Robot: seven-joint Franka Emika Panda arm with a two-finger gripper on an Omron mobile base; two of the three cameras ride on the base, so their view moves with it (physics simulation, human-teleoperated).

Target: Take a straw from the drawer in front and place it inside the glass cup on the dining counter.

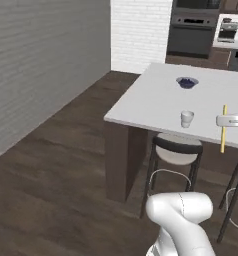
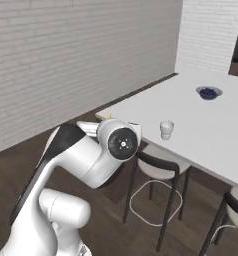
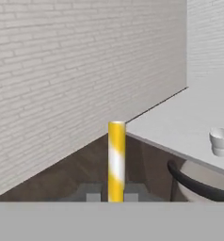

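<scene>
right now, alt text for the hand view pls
The gripper is shut on a yellow straw that stands upright. Behind are a pale brick wall, the white dining counter with the glass cup, and a dark-backed chair.

The white dining counter (image 1: 156,100) carries the glass cup (image 1: 187,119) and, farther back, seemingly a blue-filled bowl (image 1: 187,82).

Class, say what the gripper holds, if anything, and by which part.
The gripper holds the yellow straw upright, its fingers pinching it partway along its length.
</scene>
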